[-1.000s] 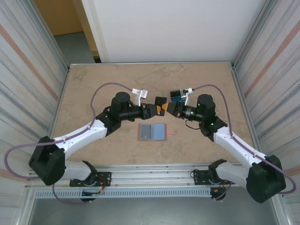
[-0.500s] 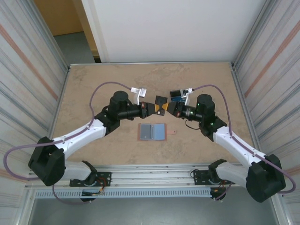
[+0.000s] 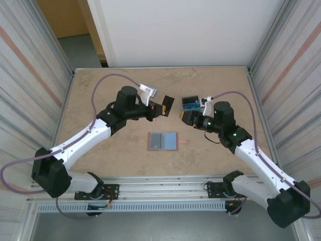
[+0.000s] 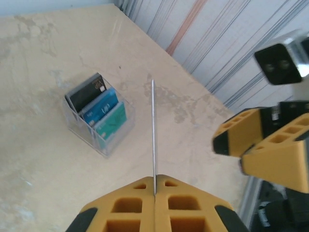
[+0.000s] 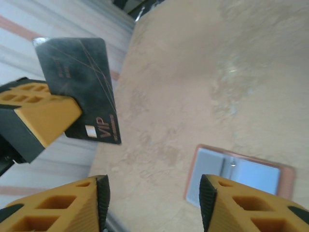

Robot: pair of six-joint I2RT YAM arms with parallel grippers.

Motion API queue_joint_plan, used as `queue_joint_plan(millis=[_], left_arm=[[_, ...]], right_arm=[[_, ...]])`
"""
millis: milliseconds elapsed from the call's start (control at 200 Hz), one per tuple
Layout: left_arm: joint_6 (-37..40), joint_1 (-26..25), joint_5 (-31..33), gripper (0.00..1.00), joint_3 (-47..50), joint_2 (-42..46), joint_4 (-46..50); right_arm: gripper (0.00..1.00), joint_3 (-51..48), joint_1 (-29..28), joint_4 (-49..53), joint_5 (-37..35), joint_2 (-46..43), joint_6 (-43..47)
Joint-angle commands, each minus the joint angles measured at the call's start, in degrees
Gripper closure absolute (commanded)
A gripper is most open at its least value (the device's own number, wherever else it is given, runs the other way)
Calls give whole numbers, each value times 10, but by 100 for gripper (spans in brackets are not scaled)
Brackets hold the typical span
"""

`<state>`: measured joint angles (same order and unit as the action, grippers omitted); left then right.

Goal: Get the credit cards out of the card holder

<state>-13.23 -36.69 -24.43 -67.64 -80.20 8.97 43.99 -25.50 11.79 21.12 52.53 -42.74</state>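
From above, the left claw [image 3: 161, 109] pinches a dark credit card [image 3: 169, 105]. The right claw [image 3: 183, 117] stands wide beside it, with the card holder [image 3: 163, 141] open on the desk [image 3: 100, 90] between them, nearer the bases. Left wrist: the card [image 4: 153, 135] is edge-on and looks thin, stiff and slick. Right wrist: its flat faces [image 5: 82, 87] invite pinching.

Seen edge-on from the left wrist, the black card [image 4: 153, 130] hides its face, and its lower end is buried between the left fingers [image 4: 193, 203]. Below and right of the card, a right finger [image 5: 251, 212] covers the card holder [image 5: 241, 175] at its edge.
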Motion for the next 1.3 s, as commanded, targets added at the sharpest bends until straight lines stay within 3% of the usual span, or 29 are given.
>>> queue_joint_plan(millis=[0,145,155,165,175,411,747,1037,1293], left_arm=[[113,3,16,100,-66,-47,82],[178,3,11,100,-156,-118,123],[183,3,11,100,-162,-123,127],[187,3,9,100,-168,-128,128],[192,3,8,100,-174,-132,131],[307,-7,7,100,-327,-252,201],[449,-21,11,100,-482,-394,230],[501,-23,34,100,-630,-523,294],[517,-23,45,100,-679,-575,308]], right_arm=[[37,25,10,109,-98,-24,32],[19,42,21,183,-169,-36,40],[16,44,21,188,-173,-36,41],[5,45,22,192,-177,-36,41],[0,47,23,196,-182,-36,41],[1,74,33,268,-278,-7,55],[1,68,43,259,-292,-2,46],[1,57,44,268,-297,-12,31],[1,51,45,270,-304,-23,16]])
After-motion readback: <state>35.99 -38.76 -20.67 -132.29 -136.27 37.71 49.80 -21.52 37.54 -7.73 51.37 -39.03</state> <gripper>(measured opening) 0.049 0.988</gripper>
